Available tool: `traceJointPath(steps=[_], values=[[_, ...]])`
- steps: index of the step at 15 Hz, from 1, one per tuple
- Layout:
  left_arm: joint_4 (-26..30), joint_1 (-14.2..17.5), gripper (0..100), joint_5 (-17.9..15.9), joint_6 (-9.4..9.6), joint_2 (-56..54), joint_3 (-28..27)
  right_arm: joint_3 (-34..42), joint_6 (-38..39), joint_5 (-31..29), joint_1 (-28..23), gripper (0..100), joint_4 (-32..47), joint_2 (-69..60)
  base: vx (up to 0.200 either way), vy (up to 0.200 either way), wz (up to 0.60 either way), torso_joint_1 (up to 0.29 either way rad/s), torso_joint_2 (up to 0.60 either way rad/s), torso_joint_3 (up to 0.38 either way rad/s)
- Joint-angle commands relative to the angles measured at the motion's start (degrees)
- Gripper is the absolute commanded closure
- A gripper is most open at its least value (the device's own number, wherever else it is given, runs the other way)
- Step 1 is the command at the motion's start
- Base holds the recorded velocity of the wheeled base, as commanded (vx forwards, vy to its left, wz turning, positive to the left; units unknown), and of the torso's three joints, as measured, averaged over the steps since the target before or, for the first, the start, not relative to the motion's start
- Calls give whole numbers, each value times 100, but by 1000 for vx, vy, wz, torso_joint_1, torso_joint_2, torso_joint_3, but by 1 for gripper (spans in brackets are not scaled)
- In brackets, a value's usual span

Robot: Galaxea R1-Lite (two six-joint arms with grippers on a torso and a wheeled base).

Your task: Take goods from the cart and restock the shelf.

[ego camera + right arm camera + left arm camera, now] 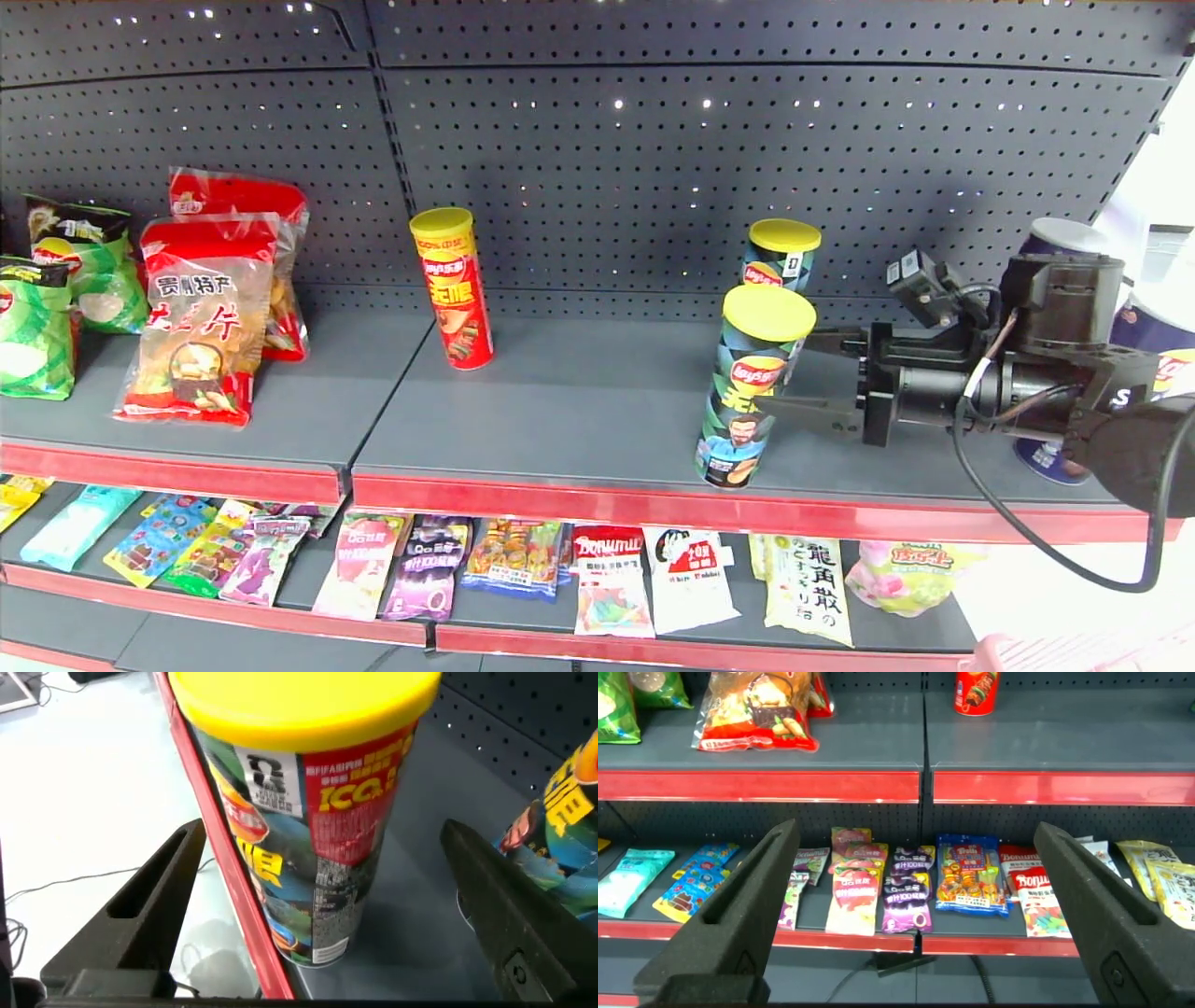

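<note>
Right end effector [794,373] hanging wide open around green chip can [752,392], fingers not touching it, twin can [782,254] standing just behind, red can [455,289] well apart to its left, green chip can standing at front edge of shelf [597,411], wearing yellow lid, left end effector [915,859] gaping empty.

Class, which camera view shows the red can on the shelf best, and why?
The head view. There the red can stands whole, from yellow lid to base, upright on the shelf. The left wrist view catches just its lower end, cropped at the picture's edge.
</note>
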Motion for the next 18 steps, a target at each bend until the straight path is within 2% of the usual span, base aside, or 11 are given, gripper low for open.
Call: traceJointPath(steps=[1, 16, 17, 18], values=[[-4, 0, 0, 1, 2, 7, 0, -30, 1, -11, 62, 0, -1, 71, 0, 0, 0, 0, 0, 0], [-4, 0, 0, 1, 2, 7, 0, -346, 9, -64, 291, 0, 17, 396, 0, 0, 0, 0, 0, 0], [-4, 0, 0, 1, 2, 7, 0, -346, 9, -64, 291, 100, 17, 423, 0, 0, 0, 0, 0, 0], [-4, 0, 0, 1, 2, 7, 0, -364, 9, -64, 291, 100, 17, 449, 0, 0, 0, 0, 0, 0]])
